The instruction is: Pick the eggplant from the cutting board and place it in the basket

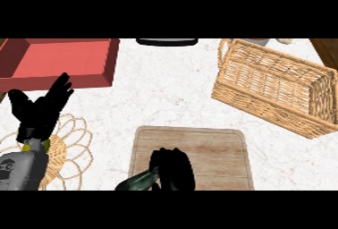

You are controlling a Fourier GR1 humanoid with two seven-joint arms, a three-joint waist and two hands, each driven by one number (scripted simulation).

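View: head, the only camera.
Facing: steeply down at the counter [165, 94].
Nearness: close; board [204, 147] sits low centre.
Reach: basket [264, 107] beyond board, right; tray [59, 62] beyond, left.

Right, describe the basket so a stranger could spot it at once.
On the white marbled counter, look to the far right corner, beyond the wooden cutting board. The basket sits there at an angle, rectangular, with tall sides. It alone is a deep woven wicker box; the red tray is smooth, the woven mat lies flat.
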